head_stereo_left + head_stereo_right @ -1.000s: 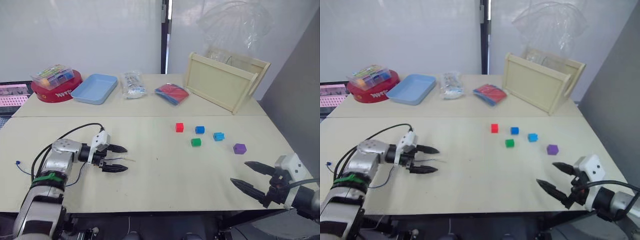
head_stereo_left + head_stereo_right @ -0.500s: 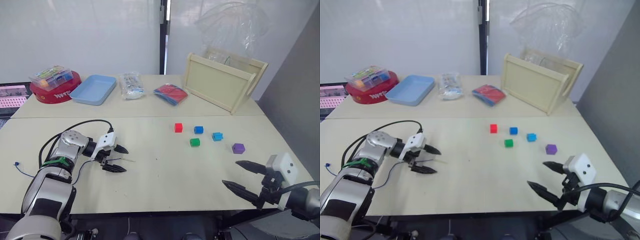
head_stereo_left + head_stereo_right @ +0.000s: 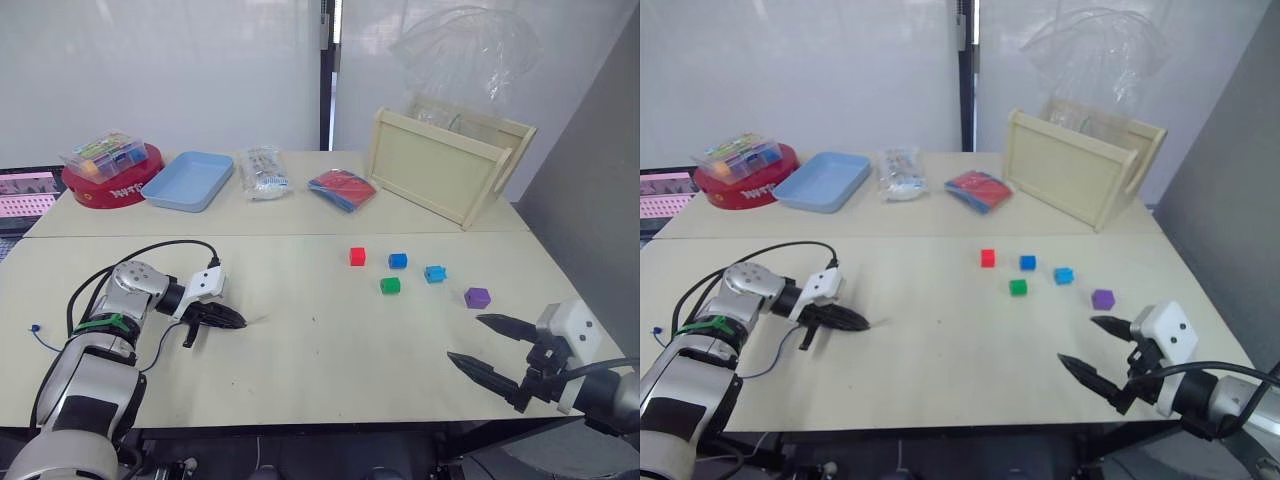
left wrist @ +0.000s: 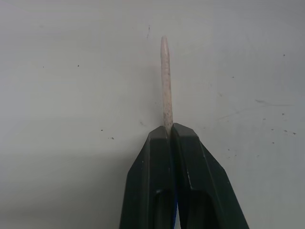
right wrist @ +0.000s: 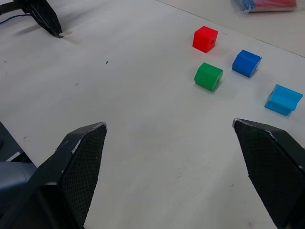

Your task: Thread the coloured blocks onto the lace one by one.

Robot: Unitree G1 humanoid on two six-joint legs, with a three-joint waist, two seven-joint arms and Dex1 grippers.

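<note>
Left claw (image 3: 232, 320) low over the counter (image 3: 330, 340), near its left front part; its 2 black fingers (image 4: 188, 157) pressed together, pinching the lace (image 4: 165, 81) just behind the stiff pale tip, which sticks out past the fingertips and points toward the middle of the counter. The rest of the dark blue cord trails back along the left arm to a small knot end near the counter's left edge (image 3: 35, 327). Right claw (image 3: 495, 345) hovers at the right front edge of the counter, fingers spread wide, nothing between them. 5 coloured blocks lie loose on the counter's right half, well apart from the left claw: red block (image 3: 357, 256), blue block (image 3: 398, 260), cyan block (image 3: 435, 273), green block (image 3: 390, 285), purple block (image 3: 477, 297). The purple block is the nearest to the right claw. None of the 5 blocks touches another; none is on the lace.
</note>
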